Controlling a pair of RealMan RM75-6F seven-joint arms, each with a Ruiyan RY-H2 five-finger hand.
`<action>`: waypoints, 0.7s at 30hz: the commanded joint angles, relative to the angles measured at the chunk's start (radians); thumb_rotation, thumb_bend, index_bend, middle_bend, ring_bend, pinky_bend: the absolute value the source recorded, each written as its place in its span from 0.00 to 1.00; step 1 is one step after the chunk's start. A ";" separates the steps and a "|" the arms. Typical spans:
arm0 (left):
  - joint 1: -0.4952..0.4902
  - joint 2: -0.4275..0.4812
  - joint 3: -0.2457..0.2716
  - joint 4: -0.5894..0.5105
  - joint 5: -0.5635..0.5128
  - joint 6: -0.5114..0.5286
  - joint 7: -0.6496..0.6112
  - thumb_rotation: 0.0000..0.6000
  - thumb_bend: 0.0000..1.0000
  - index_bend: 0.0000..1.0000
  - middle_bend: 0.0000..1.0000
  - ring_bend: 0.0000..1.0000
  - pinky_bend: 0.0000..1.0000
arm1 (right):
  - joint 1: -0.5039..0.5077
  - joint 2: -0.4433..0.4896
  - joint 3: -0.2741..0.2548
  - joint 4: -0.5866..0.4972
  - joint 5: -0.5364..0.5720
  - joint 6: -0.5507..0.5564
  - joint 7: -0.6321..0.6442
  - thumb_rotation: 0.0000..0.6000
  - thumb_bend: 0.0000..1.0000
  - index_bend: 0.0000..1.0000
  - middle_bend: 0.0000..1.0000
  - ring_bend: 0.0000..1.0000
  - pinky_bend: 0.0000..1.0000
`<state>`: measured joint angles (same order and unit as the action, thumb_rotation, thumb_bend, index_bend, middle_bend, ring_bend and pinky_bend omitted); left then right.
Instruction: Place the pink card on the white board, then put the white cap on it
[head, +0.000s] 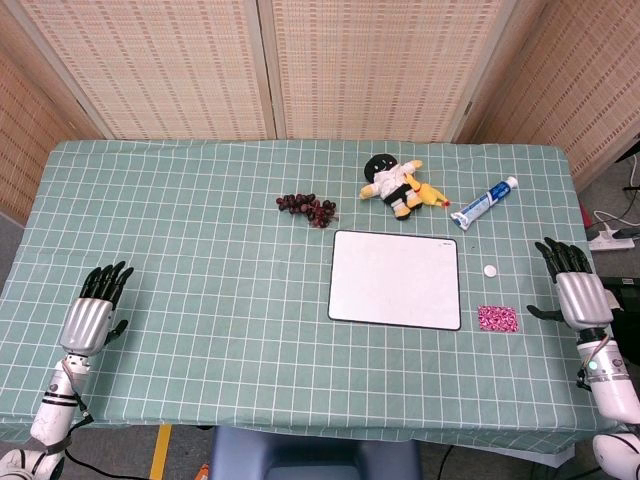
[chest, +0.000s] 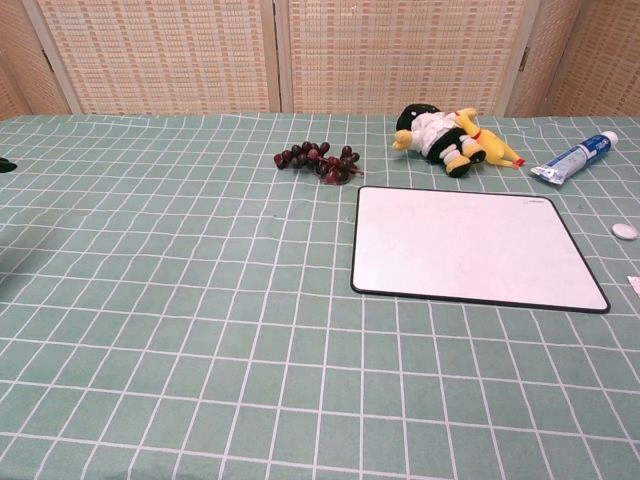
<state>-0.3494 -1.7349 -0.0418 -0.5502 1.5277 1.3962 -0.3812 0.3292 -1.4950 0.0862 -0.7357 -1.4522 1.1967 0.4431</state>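
Observation:
The white board (head: 395, 279) (chest: 470, 248) lies flat right of the table's middle, with nothing on it. A small pink patterned card (head: 497, 318) lies on the cloth just right of the board's near right corner; only its corner (chest: 634, 281) shows in the chest view. The white cap (head: 490, 270) (chest: 624, 231) sits on the cloth beside the board's right edge. My right hand (head: 578, 285) hovers above the table right of the card, fingers spread and holding nothing. My left hand (head: 96, 308) rests at the near left, also with fingers apart and nothing in it.
A bunch of dark grapes (head: 308, 207) (chest: 320, 161) lies behind the board's left corner. A plush doll with a yellow toy (head: 401, 186) (chest: 446, 132) and a toothpaste tube (head: 484, 203) (chest: 574, 159) lie at the back right. Woven screens (head: 300, 60) stand behind the table.

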 joint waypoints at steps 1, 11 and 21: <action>-0.002 -0.004 0.002 0.004 0.004 0.002 0.001 1.00 0.19 0.00 0.00 0.00 0.00 | -0.001 0.001 0.000 -0.001 0.000 0.001 0.002 1.00 0.00 0.04 0.00 0.00 0.00; -0.005 -0.003 0.012 0.011 0.012 -0.004 -0.010 1.00 0.19 0.00 0.00 0.00 0.00 | -0.002 0.004 -0.005 -0.007 -0.005 0.000 -0.010 1.00 0.00 0.06 0.00 0.00 0.00; 0.002 -0.004 0.008 0.015 0.003 -0.006 -0.011 1.00 0.19 0.00 0.00 0.00 0.00 | 0.007 0.011 -0.018 -0.044 -0.014 -0.020 -0.069 1.00 0.00 0.09 0.00 0.00 0.00</action>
<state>-0.3483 -1.7383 -0.0340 -0.5345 1.5306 1.3908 -0.3932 0.3356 -1.4862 0.0696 -0.7759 -1.4668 1.1796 0.3774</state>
